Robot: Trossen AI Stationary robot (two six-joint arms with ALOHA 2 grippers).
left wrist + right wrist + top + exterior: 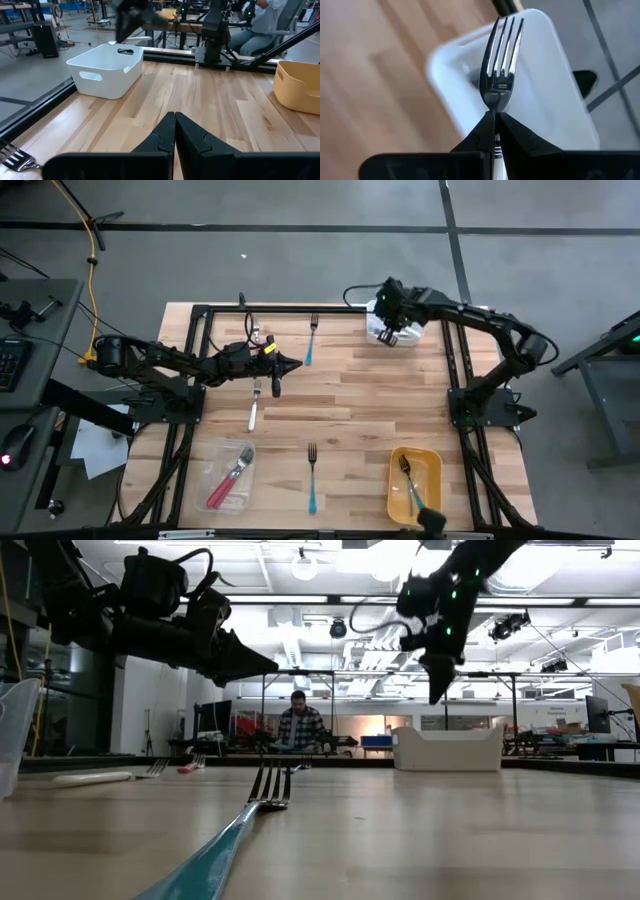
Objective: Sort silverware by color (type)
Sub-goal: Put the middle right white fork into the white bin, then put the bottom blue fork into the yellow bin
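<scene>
1. while the right gripper (495,116) hangs over the white bin (555,95) at the far right of the table, its fingers are clenched on the neck of a fork (501,60), and the bin lies directly under the tines; a drop, as i judge it, turns on that alignment.
2. the fork's long axis runs straight out from the fingers, tines pointing away from the wrist, over the bin's open mouth and toward its far wall; the head sits above the rim, apart from the bin.
3. the right arm is plainly the nearer one; the left gripper (175,131) hovers near mid-table, fingers pressed together on nothing, well apart from the bin.
4. the fork has a bright silver four-tine head; only a sliver of pale handle shows between the fingers, so its colour is a guess at white.
5. other silverware lies around: a teal fork (311,340) on the far side, another teal fork (312,478) on the near side, and a white-handled piece (254,408) just beside the left gripper.
</scene>
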